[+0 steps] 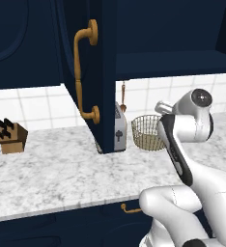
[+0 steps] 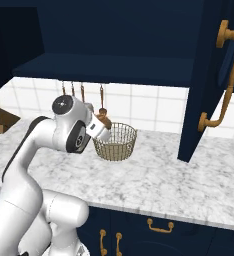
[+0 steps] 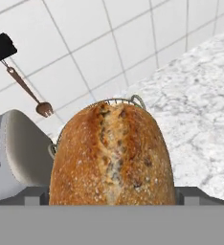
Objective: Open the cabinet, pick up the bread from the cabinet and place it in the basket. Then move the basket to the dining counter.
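The bread (image 3: pixel 112 155) is being carried between the widely spread jaws of the gripper (image 2: pixel 102 123), just above the near rim of the basket (image 2: pixel 115 141) on the marbled counter. The loaf is being judged light, crusty outside and crushable inside; its broad flanks are being treated as the safest hold.

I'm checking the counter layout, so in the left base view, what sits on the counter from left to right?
knife block → open cabinet door hanging over the counter → toaster → basket → the robot's arm.
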